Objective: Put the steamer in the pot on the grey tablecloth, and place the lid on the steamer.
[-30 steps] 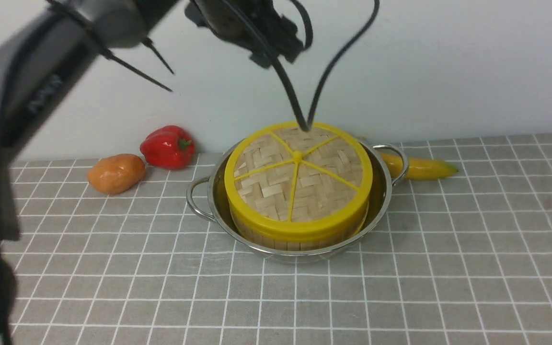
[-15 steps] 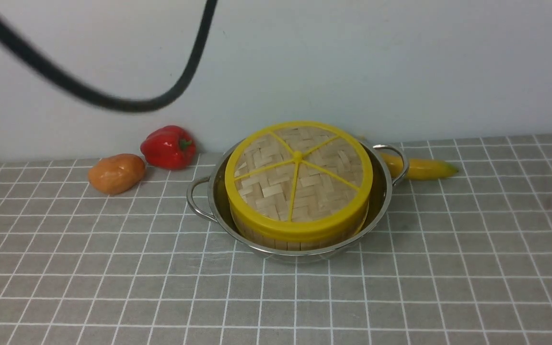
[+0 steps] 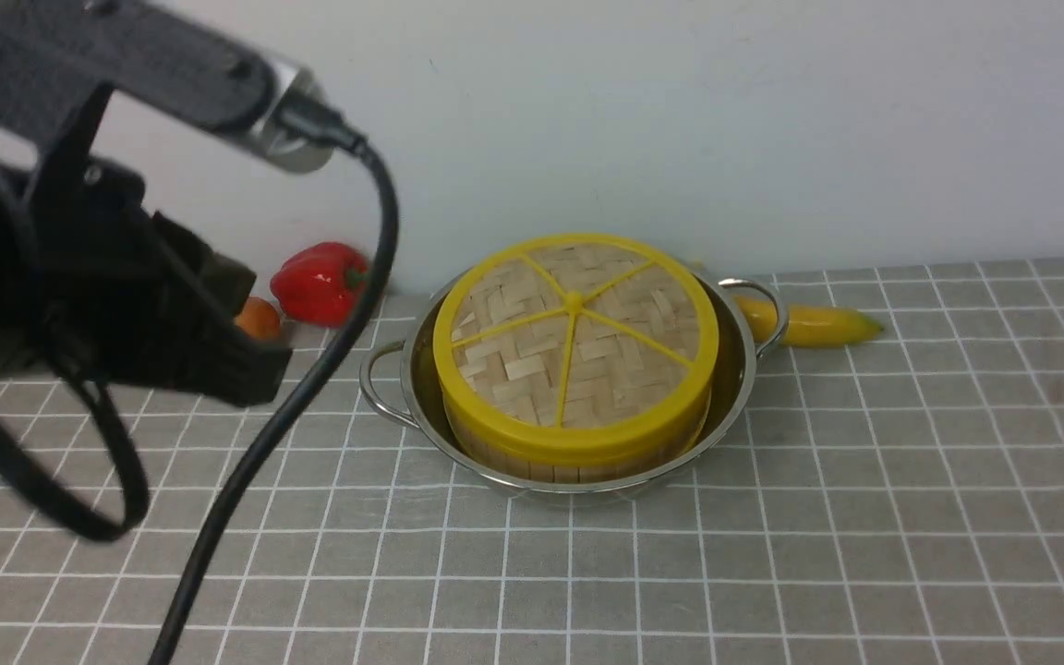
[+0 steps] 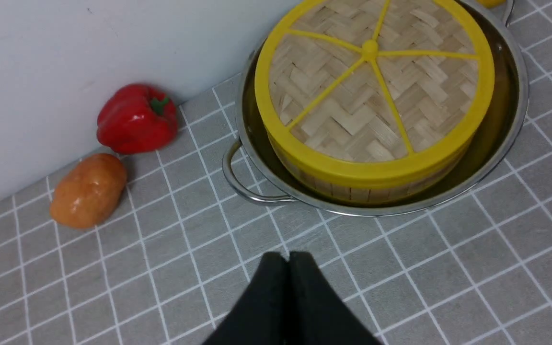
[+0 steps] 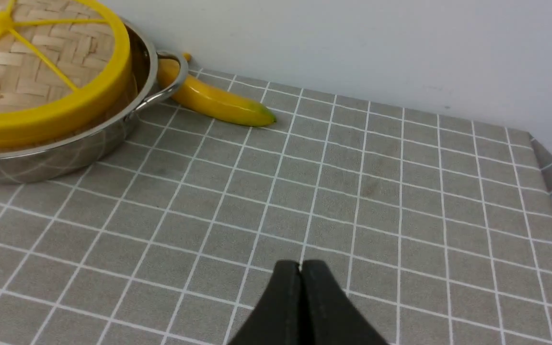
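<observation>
Currently the steamer [image 4: 352, 192] sits upright inside the pot [image 3: 737, 369], with the lid [image 3: 574, 337] seated flat on top of it, 5 yellow spokes facing up. The pot stands on the tablecloth [image 3: 864, 517] covering the worktop, near the wall. The left gripper [image 4: 288, 256] hangs above the cloth near the pot's left handle, jaws pressed together, holding nothing. The right gripper [image 5: 300, 266] hangs above the cloth to the pot's right, jaws likewise together and empty. A banana [image 3: 809, 323] lies behind the right handle. A pepper [image 3: 322, 282] and a potato [image 4: 88, 190] lie left of the pot.
</observation>
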Tool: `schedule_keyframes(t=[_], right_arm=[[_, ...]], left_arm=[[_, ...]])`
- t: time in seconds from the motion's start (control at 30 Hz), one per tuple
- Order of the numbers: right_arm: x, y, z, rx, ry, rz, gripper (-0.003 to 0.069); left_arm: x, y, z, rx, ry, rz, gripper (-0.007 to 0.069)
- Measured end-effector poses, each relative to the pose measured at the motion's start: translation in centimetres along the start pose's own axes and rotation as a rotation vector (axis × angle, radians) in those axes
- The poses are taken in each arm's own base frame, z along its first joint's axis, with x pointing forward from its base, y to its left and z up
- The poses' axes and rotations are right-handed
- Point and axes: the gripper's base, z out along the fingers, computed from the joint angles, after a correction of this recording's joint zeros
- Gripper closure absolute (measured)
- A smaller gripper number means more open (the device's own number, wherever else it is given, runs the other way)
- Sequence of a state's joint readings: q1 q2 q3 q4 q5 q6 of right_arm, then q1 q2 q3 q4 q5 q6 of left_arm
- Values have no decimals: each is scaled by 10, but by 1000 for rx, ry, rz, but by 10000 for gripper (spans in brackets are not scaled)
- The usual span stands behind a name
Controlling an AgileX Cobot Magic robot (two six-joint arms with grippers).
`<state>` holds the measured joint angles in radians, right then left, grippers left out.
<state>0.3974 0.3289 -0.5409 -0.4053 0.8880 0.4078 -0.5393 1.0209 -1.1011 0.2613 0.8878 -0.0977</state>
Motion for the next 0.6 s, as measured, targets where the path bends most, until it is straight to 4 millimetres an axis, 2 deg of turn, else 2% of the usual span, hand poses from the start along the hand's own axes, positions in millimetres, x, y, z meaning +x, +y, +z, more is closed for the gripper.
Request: schedule_keyframes(t=[0.13,0.27,0.6], right_arm=[[1,2,0,-22,10,24,667],[2,4,0,-48,22,51,664],[4,11,-1,-115,51,124,654]], left_arm=[[13,1,-18,14,-50,-58,646],[17,4,-33,16,-96,-80,641],[17,5,-35,3,-100,-65,623]])
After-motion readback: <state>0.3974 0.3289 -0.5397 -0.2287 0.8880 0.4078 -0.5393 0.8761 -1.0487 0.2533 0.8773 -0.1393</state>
